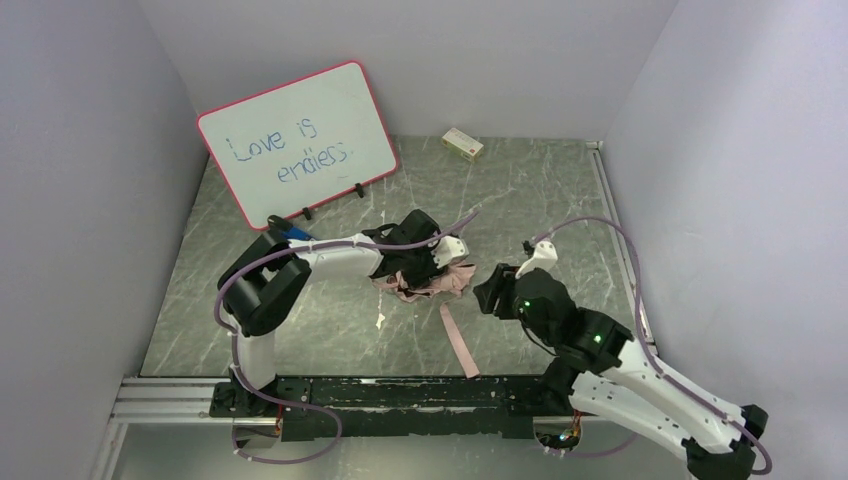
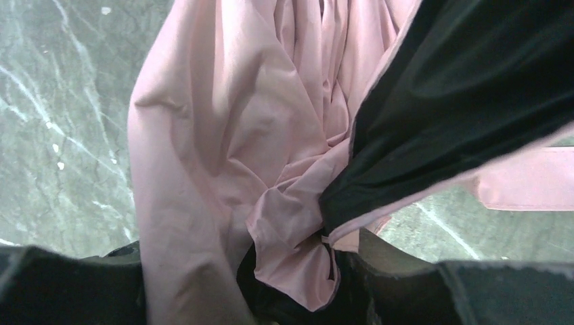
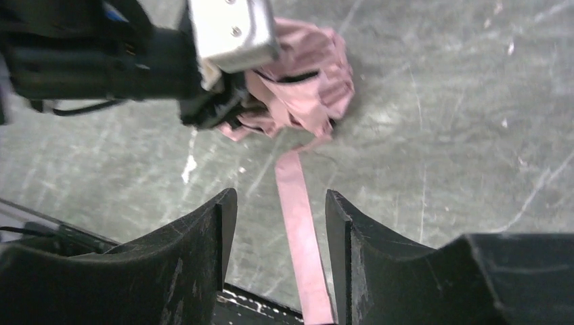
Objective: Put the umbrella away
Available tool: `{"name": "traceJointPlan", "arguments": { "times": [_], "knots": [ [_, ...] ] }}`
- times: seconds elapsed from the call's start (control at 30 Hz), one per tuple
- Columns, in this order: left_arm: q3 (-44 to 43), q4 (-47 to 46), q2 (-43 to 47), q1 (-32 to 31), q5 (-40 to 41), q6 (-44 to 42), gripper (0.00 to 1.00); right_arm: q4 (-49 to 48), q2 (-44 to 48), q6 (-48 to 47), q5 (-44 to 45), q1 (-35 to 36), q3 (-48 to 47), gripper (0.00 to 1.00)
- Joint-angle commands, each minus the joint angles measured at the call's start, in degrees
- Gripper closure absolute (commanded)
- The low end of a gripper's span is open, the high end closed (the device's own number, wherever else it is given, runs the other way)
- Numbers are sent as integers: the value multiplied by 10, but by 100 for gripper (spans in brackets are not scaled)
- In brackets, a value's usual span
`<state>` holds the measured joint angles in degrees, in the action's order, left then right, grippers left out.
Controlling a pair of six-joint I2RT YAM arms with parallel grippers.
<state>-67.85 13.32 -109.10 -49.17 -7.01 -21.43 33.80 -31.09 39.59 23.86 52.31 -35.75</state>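
Observation:
The umbrella [image 1: 425, 275] lies collapsed and crumpled at the middle of the table, pale pink with black folds. Its pink strap [image 1: 458, 340] trails toward the near edge. My left gripper [image 1: 440, 260] is down on the bundle. In the left wrist view the pink canopy [image 2: 223, 135] and its black inside [image 2: 460, 88] fill the frame, and fabric is bunched between my left gripper [image 2: 291, 271] jaws. My right gripper [image 1: 492, 290] hovers open just right of the umbrella. In the right wrist view the strap [image 3: 301, 230] runs on the table below my open right gripper [image 3: 281, 203], with the umbrella [image 3: 304, 81] ahead. The handle and shaft are hidden.
A pink-framed whiteboard [image 1: 300, 140] leans at the back left. A small box [image 1: 462, 144] lies by the back wall. A metal rail [image 1: 400, 395] runs along the near edge. Walls close in on both sides.

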Motion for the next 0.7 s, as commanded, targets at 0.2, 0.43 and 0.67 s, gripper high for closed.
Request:
{"name": "traceJointPlan", "arguments": {
  "times": [0.2, 0.43, 0.67],
  "knots": [
    [45, 43, -30, 16, 166, -27, 95, 36, -108, 107, -30, 1, 12, 44],
    [37, 37, -44, 4, 199, -31, 95, 37, -125, 53, -16, -48, -8, 47],
    [36, 38, -48, 3, 201, -28, 95, -149, -122, -32, -213, -95, 97, 42]
  ]
}}
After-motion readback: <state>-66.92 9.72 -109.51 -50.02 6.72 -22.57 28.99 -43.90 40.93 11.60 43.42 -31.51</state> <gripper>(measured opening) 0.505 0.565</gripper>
